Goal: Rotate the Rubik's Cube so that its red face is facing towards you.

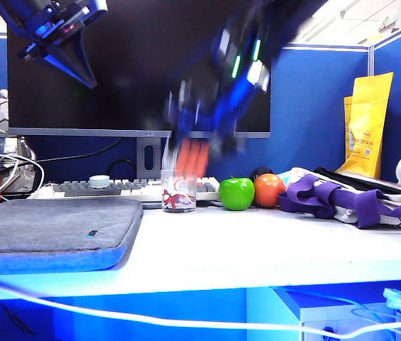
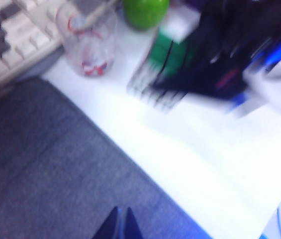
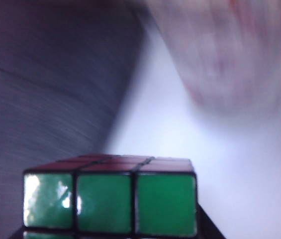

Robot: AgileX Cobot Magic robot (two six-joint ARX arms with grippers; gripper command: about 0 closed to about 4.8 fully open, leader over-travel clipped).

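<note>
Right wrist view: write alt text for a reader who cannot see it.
A Rubik's Cube fills the lower frame, a green face toward the camera and a dark red face beside it. Behind lie a grey pad, a white table and a blurred cup.

**Gloss, Plastic and Cloth on the Desk**

The Rubik's Cube [image 3: 110, 199] is showing glossy plastic stickers, its green side catching a bright glare, with the red face [image 3: 125, 163] looking duller beside it. The right gripper [image 1: 189, 153] holding it is looking like dark hard plastic, as is the left gripper [image 1: 65, 46] raised near the monitor. The grey pad [image 1: 51, 227] is appearing as matt, finely woven cloth. The cup [image 1: 178, 190] is looking clear and smooth. The green apple [image 1: 236, 193] is shining, waxy. The white table [image 1: 257, 249] is reading smooth and faintly reflective. The yellow pouch [image 1: 369, 124] is gleaming like foil-plastic; the purple straps [image 1: 328, 199] are looking like soft fabric.
</note>
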